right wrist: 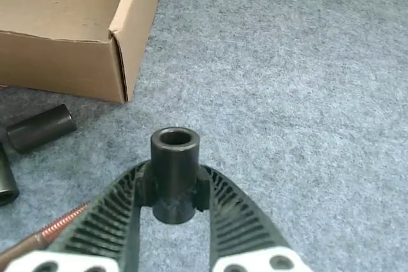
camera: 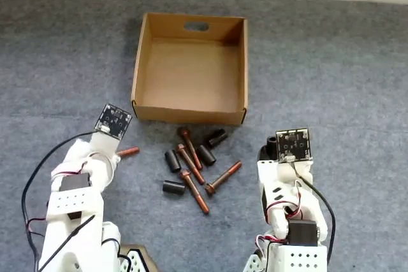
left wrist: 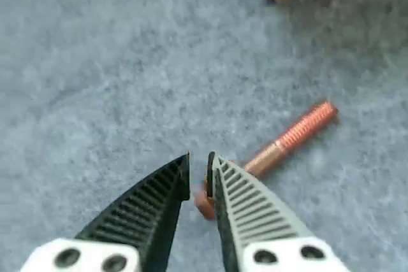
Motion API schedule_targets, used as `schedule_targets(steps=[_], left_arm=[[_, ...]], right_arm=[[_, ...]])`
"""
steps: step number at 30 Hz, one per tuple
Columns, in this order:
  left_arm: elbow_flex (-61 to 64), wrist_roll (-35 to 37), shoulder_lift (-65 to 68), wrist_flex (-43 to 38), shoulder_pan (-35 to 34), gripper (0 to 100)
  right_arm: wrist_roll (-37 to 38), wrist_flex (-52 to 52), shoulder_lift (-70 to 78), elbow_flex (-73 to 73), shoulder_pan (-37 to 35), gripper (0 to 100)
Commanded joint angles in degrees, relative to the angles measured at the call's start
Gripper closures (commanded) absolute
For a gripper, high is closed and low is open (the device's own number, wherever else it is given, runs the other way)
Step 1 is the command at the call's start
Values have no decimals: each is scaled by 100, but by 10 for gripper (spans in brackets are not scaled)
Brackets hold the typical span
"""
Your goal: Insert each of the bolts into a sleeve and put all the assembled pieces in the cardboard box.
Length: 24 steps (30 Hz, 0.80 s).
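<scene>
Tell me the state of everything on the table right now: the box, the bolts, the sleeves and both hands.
cardboard box, open-topped, empty.
left hand, part shut over the head of a bolt.
right hand, shut on a sleeve, upright, bore empty.
five loose bolts, lying on the carpet, unassembled.
four loose sleeves, on their sides, no bolt in them.

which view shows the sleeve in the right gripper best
Right wrist view: the sleeve sits clamped in the right gripper, open bore showing. In the high view the arm hides most of it.
</scene>
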Motion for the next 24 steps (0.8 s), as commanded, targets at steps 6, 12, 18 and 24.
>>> schedule_targets(steps=[6, 12, 18, 24], left_arm=[[-75, 105, -48, -44, -75, 919], [-1288, 2391, -48, 1609, -22, 919], [-2149, 5152, -48, 3270, 479, 919], [-1930, 5600, -22, 3604, 1042, 885]], right_arm=[[-18, 13, -48, 673, -40, 993], [-18, 13, -48, 673, -40, 993], [-9, 13, -48, 673, -40, 993], [-9, 13, -48, 673, -40, 993]])
